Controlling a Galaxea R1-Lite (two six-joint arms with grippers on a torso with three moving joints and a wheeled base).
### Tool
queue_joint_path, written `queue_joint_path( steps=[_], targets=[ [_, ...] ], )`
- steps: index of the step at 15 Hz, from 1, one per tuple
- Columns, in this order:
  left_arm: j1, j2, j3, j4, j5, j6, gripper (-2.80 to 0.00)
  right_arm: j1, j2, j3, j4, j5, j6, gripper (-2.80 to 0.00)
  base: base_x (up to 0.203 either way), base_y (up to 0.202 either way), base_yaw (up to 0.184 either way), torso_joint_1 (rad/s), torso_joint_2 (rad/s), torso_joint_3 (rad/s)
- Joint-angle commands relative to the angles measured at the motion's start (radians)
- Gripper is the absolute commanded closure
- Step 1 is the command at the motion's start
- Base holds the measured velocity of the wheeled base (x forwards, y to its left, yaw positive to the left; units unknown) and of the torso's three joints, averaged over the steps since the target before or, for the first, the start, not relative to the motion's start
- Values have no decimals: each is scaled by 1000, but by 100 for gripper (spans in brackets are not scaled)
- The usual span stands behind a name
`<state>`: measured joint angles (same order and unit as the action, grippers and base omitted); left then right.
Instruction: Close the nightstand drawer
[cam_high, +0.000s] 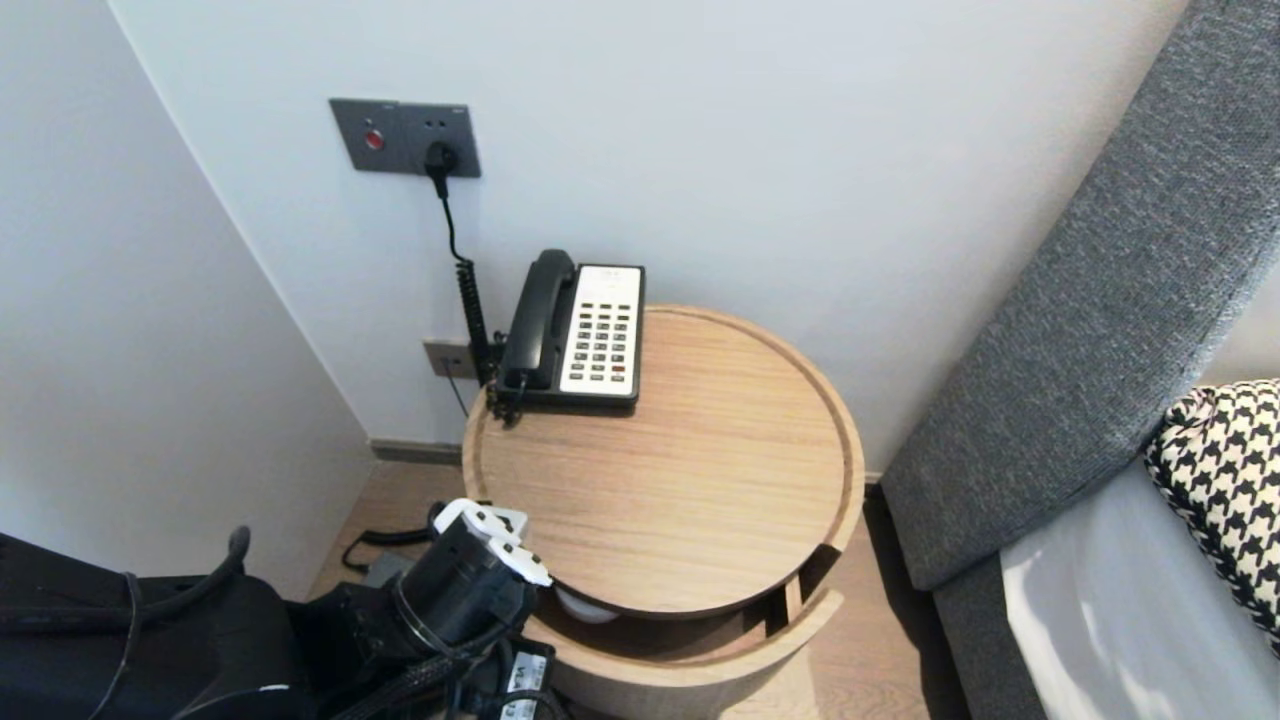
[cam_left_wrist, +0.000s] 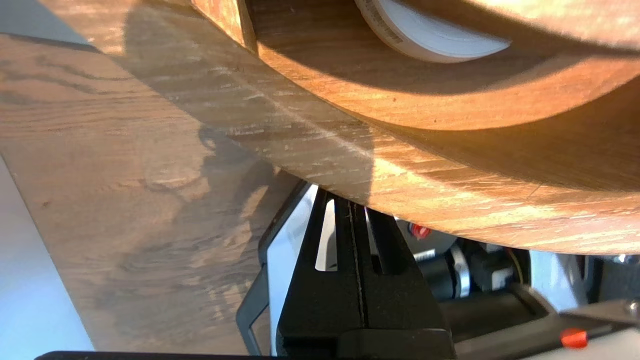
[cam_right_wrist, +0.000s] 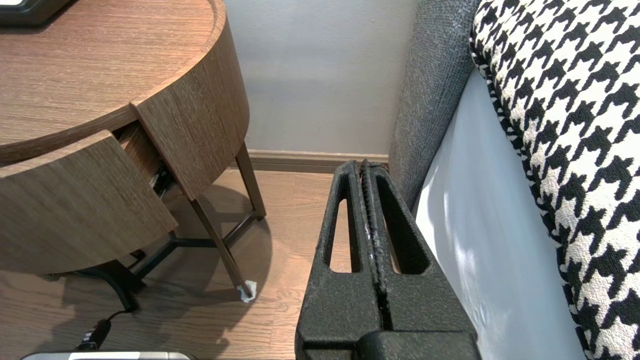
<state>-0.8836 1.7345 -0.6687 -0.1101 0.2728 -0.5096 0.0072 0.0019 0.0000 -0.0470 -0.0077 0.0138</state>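
A round wooden bedside table (cam_high: 700, 470) has its curved drawer (cam_high: 690, 660) pulled partly out. A white round object (cam_high: 585, 607) lies inside the drawer and also shows in the left wrist view (cam_left_wrist: 430, 35). My left arm's wrist (cam_high: 470, 575) sits low at the drawer's left end. The left gripper (cam_left_wrist: 350, 200) is shut on nothing, and its tips are tucked right below the drawer's curved front (cam_left_wrist: 450, 200). I cannot tell whether they touch the wood. My right gripper (cam_right_wrist: 362, 165) hangs shut and empty over the floor beside the bed.
A black and white desk phone (cam_high: 580, 330) stands at the table's back left, its coiled cord (cam_high: 470, 300) running up to a wall socket (cam_high: 405, 137). A grey upholstered headboard (cam_high: 1100, 300), white sheet (cam_right_wrist: 490, 240) and houndstooth pillow (cam_high: 1225, 480) fill the right. Cables (cam_high: 385, 540) lie on the floor.
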Motion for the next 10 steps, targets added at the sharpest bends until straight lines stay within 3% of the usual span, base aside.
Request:
queue_joint_path(
  steps=[1,10],
  targets=[
    [3,2,-2,-36,27,-6,0,0,-5,25,-1,0,0,0,0,0,0,0,0,0],
    [5,2,-2,-137,72,-17,0,0,6,25,-1,0,0,0,0,0,0,0,0,0]
  ],
)
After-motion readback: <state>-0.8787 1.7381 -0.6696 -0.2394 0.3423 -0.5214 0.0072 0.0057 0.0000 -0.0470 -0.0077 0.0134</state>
